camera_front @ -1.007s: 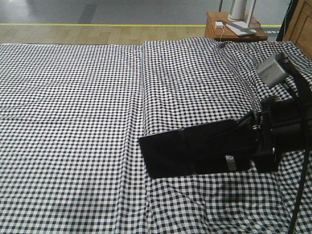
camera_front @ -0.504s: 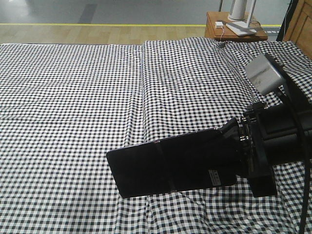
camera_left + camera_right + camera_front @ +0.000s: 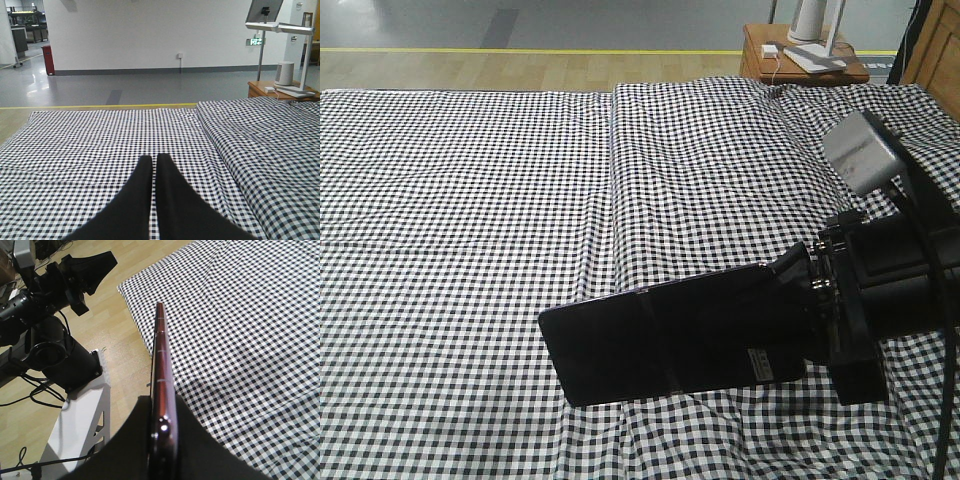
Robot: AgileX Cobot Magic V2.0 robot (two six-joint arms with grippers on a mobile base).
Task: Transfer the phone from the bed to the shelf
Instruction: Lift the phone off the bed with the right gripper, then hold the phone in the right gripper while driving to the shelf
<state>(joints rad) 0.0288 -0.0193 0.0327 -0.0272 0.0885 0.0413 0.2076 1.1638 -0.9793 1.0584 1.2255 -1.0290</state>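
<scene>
The right gripper (image 3: 798,305) is clamping one end of the flat glossy black phone (image 3: 660,340), seemingly just above the black-and-white gingham bed (image 3: 470,200). Gripped off-centre, it is risking pivoting loose. The left gripper (image 3: 152,162) is idling closed.

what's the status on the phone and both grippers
Right gripper shut on phone, held off the bed. Left gripper shut, empty, over the bed. No obstruction in view.
</scene>
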